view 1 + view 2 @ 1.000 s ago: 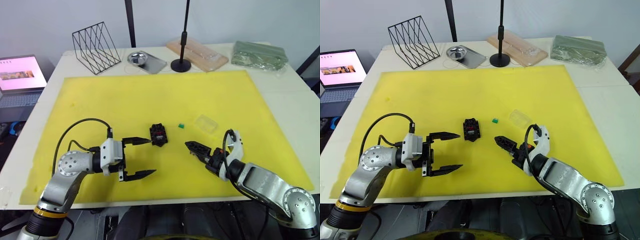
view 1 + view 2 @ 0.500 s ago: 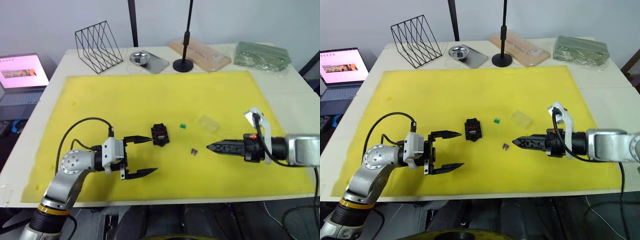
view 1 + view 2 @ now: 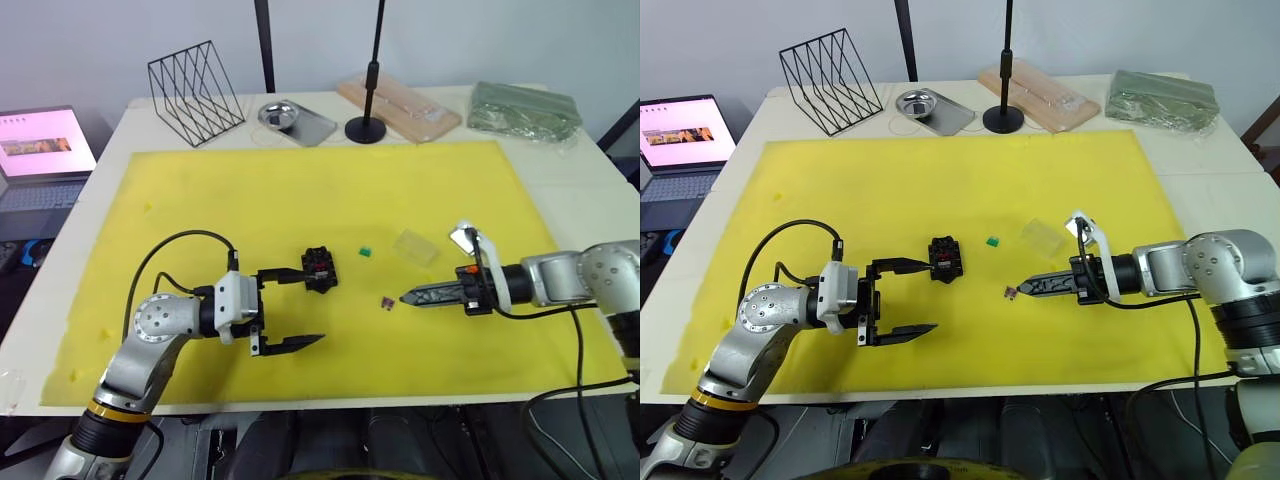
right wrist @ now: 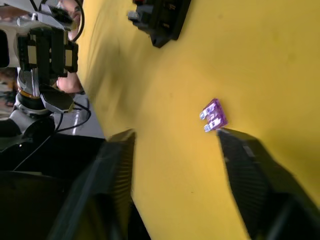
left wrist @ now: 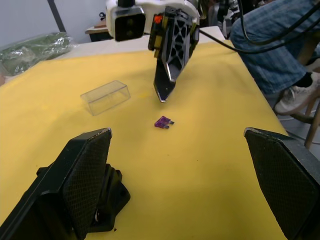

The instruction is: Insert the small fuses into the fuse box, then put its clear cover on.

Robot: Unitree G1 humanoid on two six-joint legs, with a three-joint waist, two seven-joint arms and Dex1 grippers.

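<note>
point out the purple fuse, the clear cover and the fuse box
purple fuse [image 5: 163, 122], left wrist view, on its plastic body
clear cover [image 5: 105, 96], left wrist view, on its top face
fuse box [image 3: 319, 267], left eye view, on its slotted top

Two silver-grey metal arms with rounded joint housings; white wrist blocks; black loose cables; left gripper [image 3: 292, 309] and right gripper [image 3: 408, 298] with black, textured, tapered fingers; orange band at left arm's base, lower left.

Left arm bent low, left gripper [image 3: 292, 309] level with fingers spread wide, right arm reaching inward, right gripper [image 3: 408, 298] held low and tilted down, fingers parted in its wrist view
</note>
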